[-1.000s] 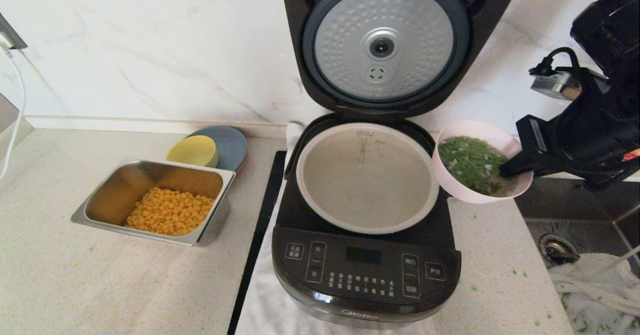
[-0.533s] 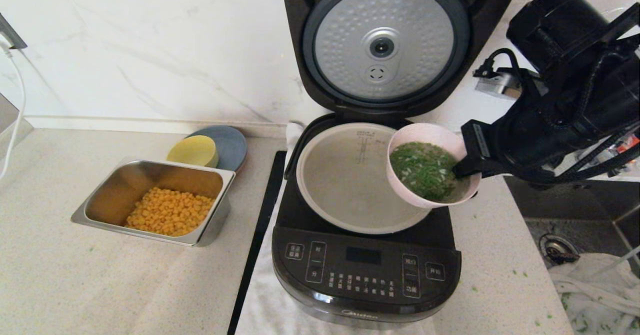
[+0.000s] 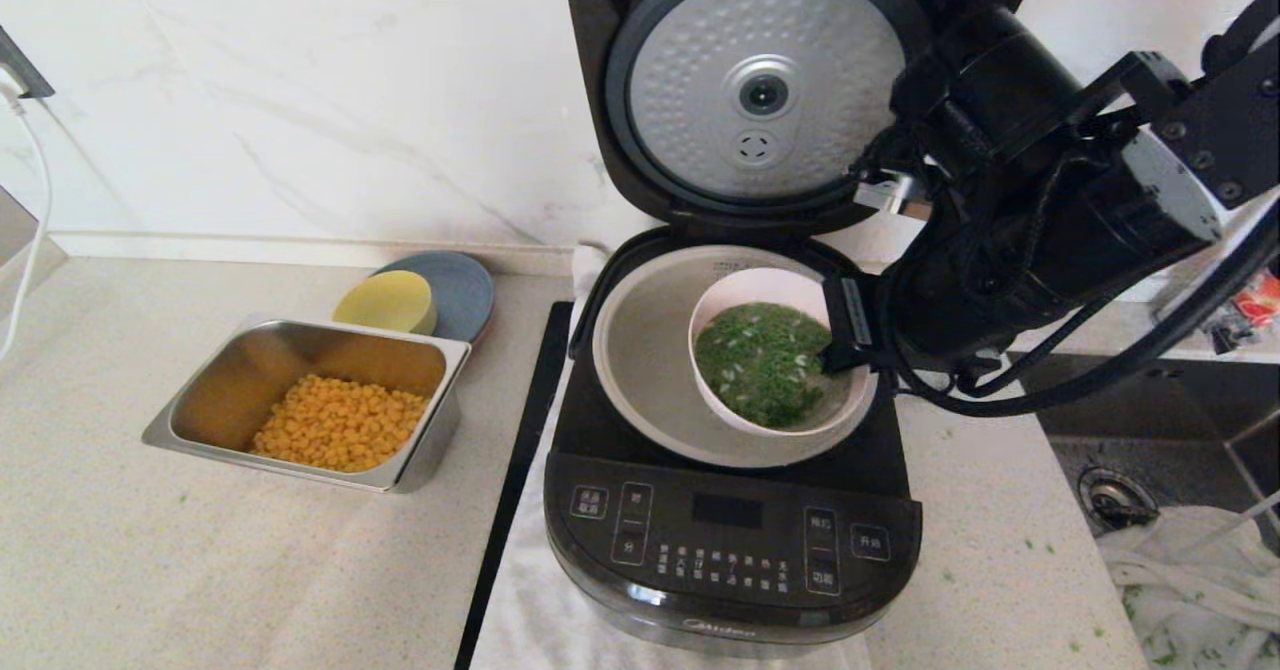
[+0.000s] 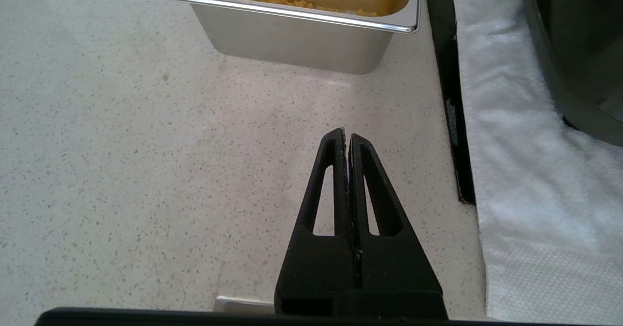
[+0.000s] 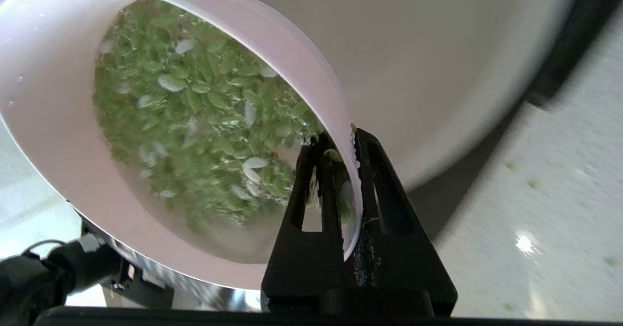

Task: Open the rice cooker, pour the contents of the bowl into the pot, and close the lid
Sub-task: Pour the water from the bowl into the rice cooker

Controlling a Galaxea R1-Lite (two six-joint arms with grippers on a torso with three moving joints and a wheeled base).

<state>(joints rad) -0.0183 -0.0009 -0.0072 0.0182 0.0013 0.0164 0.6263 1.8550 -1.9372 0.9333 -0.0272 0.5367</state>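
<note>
One round pale-pink bowl (image 3: 770, 365) — rim pinched by right gripper (image 3: 835, 355) | over smooth grey pot (image 3: 640, 360) | left gripper (image 4: 348, 143) clenched, empty

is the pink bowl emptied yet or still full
Still full: the bowl, pinched at its rim by the right gripper over the pot, still holds its green bits.

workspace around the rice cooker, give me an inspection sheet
surface: speckled counter, green bits at right
job's things: rice cooker with lid up; pink bowl of chopped greens over pot, unpoured
clutter: steel tray of corn, yellow bowl on grey plate, white towel under cooker
grippers: right pincer shut on bowl rim; left pincer shut, idle over counter
cables: white cord far left
surroundings: marble wall, sink at right
</note>
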